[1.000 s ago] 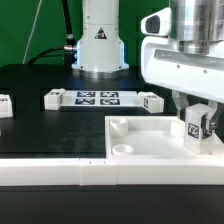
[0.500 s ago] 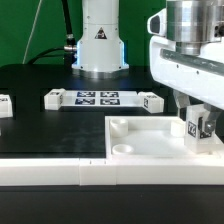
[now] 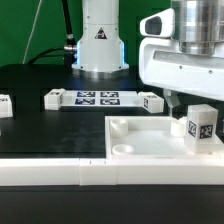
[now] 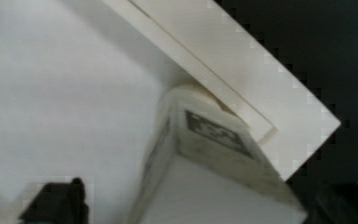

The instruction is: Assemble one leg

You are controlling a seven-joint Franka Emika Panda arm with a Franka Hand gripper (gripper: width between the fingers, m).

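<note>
The leg is a small white post with a tag on its face. It stands upright at the exterior view's right end of the white tabletop. My gripper hangs just above the leg's top, and one dark finger shows beside it. In the wrist view the leg rises between my two dark fingertips. The jaws stand wide, with a gap between that fingertip and the leg. My gripper is open. The tabletop's edge runs diagonally there.
The marker board lies on the black table behind the tabletop. A second tagged white post stands at its right end and another at the exterior view's far left. The robot base stands at the back. A white rail runs along the front.
My gripper's fingers were down around the leg and have opened. The leg now stands uncovered on the tabletop and has turned in place.
</note>
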